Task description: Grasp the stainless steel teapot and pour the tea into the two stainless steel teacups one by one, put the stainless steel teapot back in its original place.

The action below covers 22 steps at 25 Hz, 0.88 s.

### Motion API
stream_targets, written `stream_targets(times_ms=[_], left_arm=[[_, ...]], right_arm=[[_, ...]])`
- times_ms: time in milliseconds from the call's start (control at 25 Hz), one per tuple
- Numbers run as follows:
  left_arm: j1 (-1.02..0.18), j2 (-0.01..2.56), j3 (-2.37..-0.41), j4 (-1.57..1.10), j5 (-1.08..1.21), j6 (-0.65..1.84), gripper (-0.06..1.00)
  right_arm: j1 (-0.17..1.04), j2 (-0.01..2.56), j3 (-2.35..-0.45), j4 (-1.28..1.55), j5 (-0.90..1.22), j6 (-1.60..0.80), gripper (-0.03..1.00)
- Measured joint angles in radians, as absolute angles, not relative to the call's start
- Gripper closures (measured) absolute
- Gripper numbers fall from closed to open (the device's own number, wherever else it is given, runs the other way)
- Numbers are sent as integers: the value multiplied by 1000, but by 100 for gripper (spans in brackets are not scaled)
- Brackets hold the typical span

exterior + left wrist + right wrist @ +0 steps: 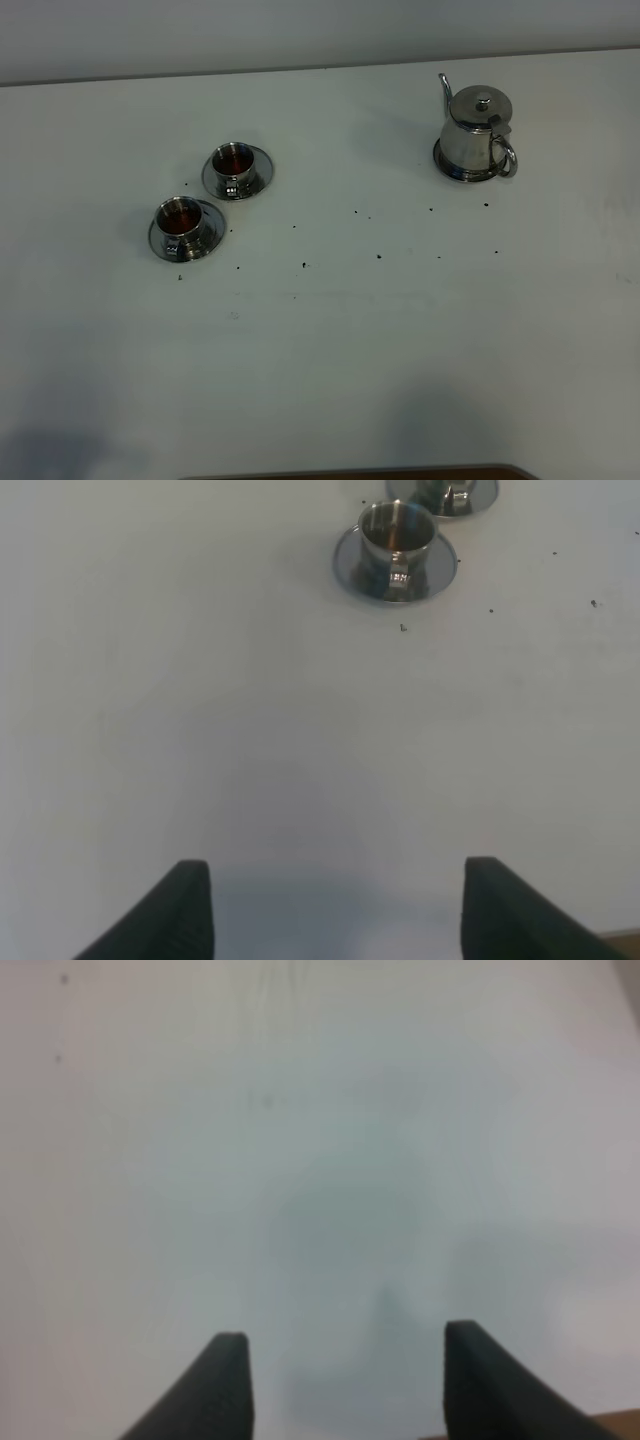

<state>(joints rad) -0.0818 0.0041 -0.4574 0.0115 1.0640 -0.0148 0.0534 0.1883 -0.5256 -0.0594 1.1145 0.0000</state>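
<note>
The stainless steel teapot [478,131] stands upright on its round steel coaster [462,165] at the back right of the table. Two stainless steel teacups sit on saucers at the left: one nearer the front [182,221] [394,542], one behind it [234,165] [446,492]. Both hold dark tea. Neither arm shows in the high view. In the left wrist view my left gripper [338,905] is open over bare table, well short of the nearer cup. My right gripper [345,1380] is open too, with only blurred white table between its fingers.
Small dark specks [304,265] are scattered on the white table [330,340] between the cups and the teapot. A dark edge [350,472] runs along the table's front. The table's back edge meets a pale wall [300,30].
</note>
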Motion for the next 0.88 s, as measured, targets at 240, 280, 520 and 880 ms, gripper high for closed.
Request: stream_targets(times_ms=[240, 280, 520, 880], left_arm=[[-82, 4, -457, 12, 1064, -15, 36], [-82, 4, -457, 12, 1064, -15, 36], [-82, 4, -457, 12, 1064, -15, 36], [-82, 4, -457, 12, 1064, -15, 36]], right_arm=[[45, 84, -525, -59, 1115, 0, 55], [45, 70, -525, -59, 1115, 0, 55], [45, -3, -525, -59, 1115, 0, 56], [43, -6, -525, -56, 1115, 0, 56]])
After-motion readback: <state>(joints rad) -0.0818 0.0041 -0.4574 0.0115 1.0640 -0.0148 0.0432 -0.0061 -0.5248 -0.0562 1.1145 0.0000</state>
